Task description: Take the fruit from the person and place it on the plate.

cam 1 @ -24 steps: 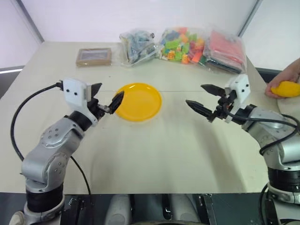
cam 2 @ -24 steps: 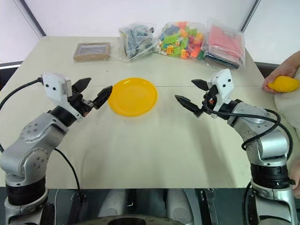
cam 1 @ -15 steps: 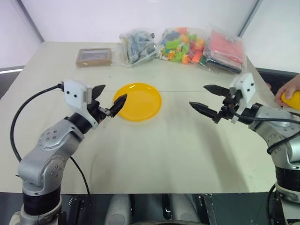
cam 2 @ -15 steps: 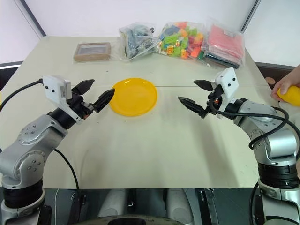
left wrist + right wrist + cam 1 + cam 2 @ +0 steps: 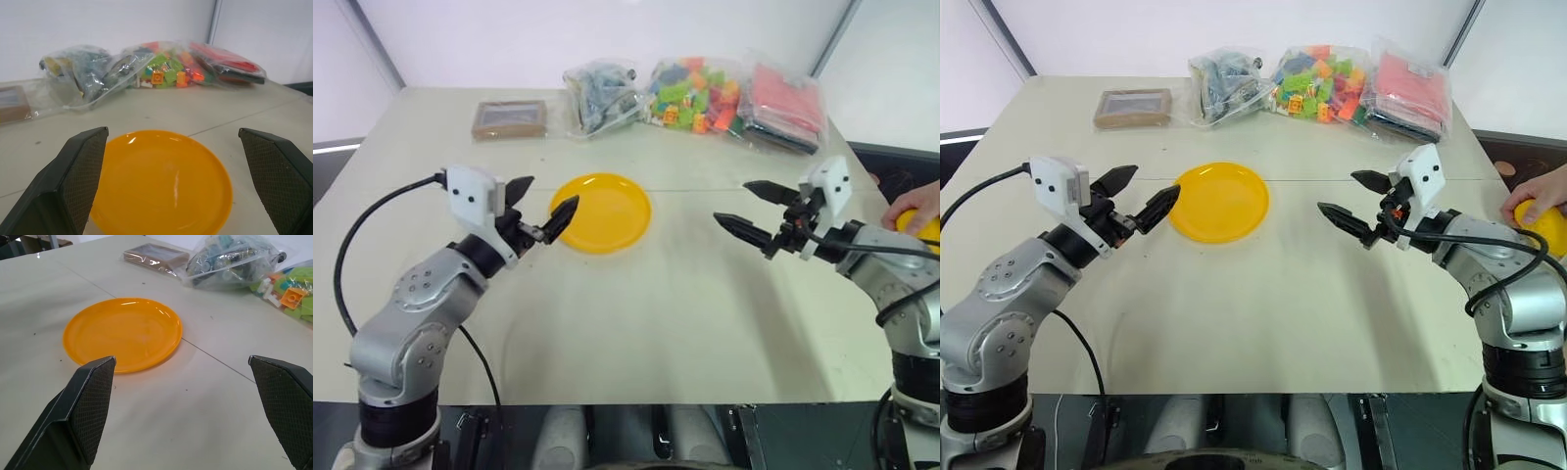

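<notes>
Waiting with both grippers spread, we hold the left gripper (image 5: 540, 208) just left of the empty plate (image 5: 605, 212) and the right gripper (image 5: 1355, 202) to its right, nearer the fruit (image 5: 1544, 224), which the person's hand (image 5: 1536, 192) grips far right of the plate.

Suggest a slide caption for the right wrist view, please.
Open right gripper facing the empty yellow-orange plate on the table.
</notes>
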`<state>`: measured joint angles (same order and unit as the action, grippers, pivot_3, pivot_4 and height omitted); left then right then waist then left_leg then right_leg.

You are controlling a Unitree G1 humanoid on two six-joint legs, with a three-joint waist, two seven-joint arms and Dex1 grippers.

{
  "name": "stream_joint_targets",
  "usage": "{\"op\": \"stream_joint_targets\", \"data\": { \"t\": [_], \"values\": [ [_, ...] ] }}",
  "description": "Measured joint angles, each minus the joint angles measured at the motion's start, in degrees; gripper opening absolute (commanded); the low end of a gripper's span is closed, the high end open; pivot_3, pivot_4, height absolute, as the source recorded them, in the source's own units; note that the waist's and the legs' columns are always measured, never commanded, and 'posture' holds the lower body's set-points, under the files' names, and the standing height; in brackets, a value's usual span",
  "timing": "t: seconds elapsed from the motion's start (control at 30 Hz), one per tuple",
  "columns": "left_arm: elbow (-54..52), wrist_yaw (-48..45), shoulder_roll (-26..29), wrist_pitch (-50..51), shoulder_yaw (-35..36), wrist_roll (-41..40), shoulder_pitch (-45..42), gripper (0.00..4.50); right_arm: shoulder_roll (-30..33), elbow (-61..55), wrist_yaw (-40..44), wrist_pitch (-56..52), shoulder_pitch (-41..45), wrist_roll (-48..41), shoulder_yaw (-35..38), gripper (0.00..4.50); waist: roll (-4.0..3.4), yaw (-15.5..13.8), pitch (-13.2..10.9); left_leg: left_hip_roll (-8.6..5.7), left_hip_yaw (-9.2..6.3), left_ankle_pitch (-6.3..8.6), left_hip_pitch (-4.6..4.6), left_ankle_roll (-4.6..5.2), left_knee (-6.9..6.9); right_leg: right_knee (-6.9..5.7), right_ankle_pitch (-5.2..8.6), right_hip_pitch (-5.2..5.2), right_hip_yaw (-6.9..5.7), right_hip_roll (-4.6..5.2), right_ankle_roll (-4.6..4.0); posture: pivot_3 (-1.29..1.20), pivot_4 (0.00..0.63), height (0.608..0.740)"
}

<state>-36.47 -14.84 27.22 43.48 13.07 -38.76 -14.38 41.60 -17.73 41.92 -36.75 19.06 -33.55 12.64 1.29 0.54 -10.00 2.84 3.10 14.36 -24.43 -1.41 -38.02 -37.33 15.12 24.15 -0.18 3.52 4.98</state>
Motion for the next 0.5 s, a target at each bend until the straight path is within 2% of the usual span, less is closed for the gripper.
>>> {"op": "stream_joint_targets", "data": {
  "t": [0.5],
  "values": [
    [0.5, 0.4, -0.4, 0.0, -0.7, 0.4, -1.1, 4.50, -0.2, 0.1, -0.6, 1.3, 0.4, 0.8, -0.5, 4.44, 0.00, 0.0, 0.0, 0.00, -0.01, 0.00, 0.00, 0.00, 0.00, 0.00, 0.00, -0.01, 0.00, 0.00, 0.00, 0.00, 0.150, 0.731]
  ]
}}
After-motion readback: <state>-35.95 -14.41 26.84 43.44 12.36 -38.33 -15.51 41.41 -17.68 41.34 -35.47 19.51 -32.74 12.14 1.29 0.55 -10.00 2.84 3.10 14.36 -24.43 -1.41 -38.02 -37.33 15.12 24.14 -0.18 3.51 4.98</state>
